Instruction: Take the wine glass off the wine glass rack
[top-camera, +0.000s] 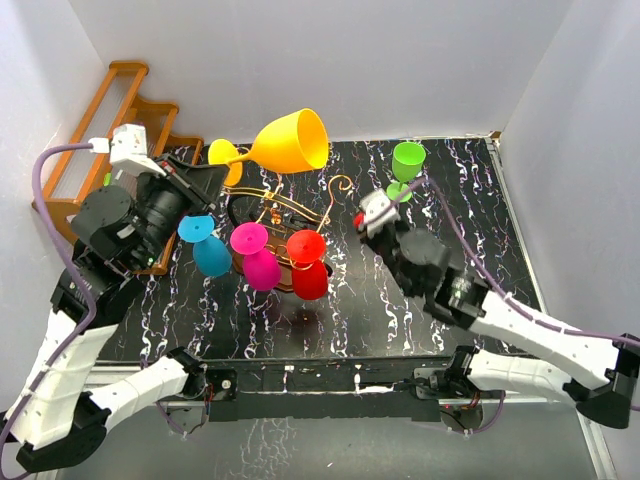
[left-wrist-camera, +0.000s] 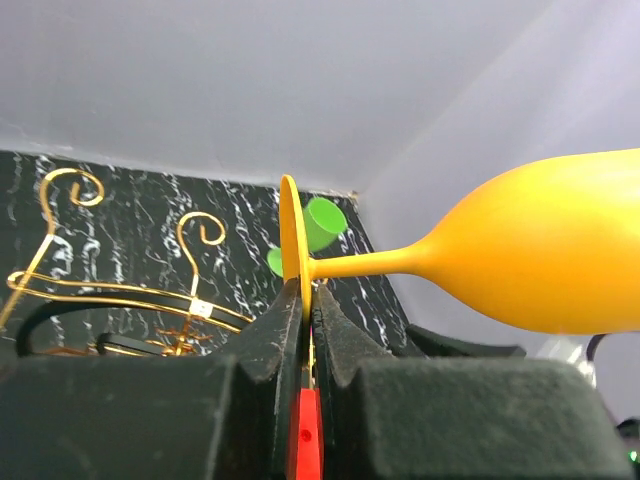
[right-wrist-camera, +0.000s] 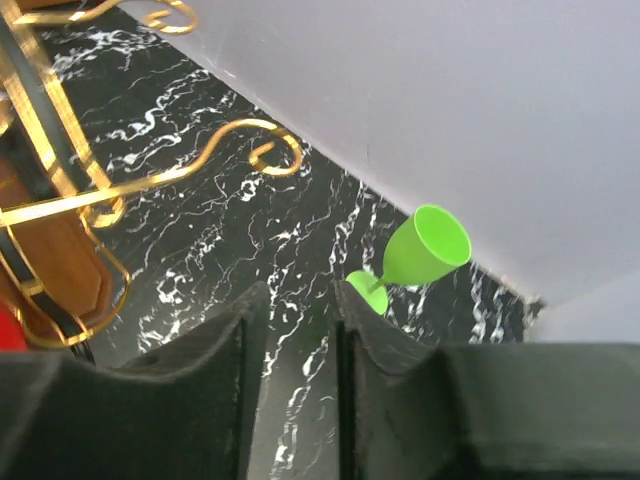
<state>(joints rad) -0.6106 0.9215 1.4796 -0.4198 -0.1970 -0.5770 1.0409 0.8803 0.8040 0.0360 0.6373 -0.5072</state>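
Midway: the left tool (left-wrist-camera: 305, 300) clamps the foot of the yellow wine glass (top-camera: 292, 142), held clear above the wine glass rack (top-camera: 335, 187) toward the tabletop's far edge, while the right tool (right-wrist-camera: 300, 300) stands part-open and empty; removal looks done, setting down apparently remains.

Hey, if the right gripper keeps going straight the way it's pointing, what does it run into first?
Likely the right gripper meets the white back wall, past the green glass; the glass stands slightly right of that line, though depth is unclear.
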